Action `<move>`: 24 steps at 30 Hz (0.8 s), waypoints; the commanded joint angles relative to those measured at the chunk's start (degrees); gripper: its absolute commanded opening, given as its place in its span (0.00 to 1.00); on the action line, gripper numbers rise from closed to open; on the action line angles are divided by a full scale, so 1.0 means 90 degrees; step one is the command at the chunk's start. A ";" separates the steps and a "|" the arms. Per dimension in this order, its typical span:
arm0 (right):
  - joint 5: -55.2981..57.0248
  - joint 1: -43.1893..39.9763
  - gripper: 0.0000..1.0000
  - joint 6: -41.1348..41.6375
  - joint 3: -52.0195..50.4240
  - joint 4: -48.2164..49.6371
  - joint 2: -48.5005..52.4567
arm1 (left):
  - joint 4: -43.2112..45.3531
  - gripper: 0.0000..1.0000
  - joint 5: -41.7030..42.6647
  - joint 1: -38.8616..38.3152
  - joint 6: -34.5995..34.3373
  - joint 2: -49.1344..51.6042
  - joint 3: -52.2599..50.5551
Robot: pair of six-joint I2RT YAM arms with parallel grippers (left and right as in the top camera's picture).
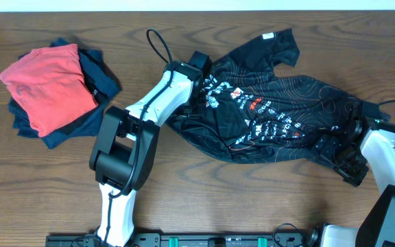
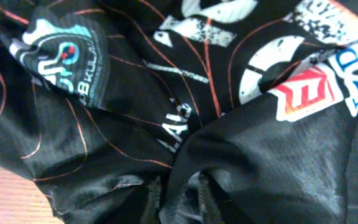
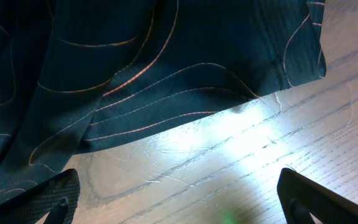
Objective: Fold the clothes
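We are pinching the black, line-patterned sports jersey (image 1: 273, 103) with our half-hidden left gripper (image 2: 178, 198); our right gripper (image 3: 179, 200) is sitting wide open, empty.

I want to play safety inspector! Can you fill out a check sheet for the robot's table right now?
Surface: wooden table, no spills seen.
Job's things: black jersey lies crumpled and unfolded, mid-table.
Clutter: red and navy folded clothes stacked at the left.
Grippers: left gripper buried in jersey folds, grip unclear; right gripper has its fingers open over the table at the jersey's edge.
Cables: black cable loops by the left arm.
Surroundings: nothing seen.
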 commanded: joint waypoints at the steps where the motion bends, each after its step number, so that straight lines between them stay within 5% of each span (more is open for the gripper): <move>1: 0.0090 -0.0075 0.99 -0.0051 0.0002 -0.0002 0.0000 | -0.0109 0.11 -0.0029 -0.0070 0.0092 -0.0017 -0.0049; 12: 0.0092 -0.0075 0.99 -0.0053 0.0002 0.0002 0.0002 | -0.0670 0.06 -0.0435 -0.0073 0.0090 -0.0398 -0.0002; 24: 0.0216 -0.0087 0.99 -0.0051 0.0002 0.0007 0.0002 | -0.3439 0.06 -0.0561 0.0175 -0.0119 -0.1817 0.0000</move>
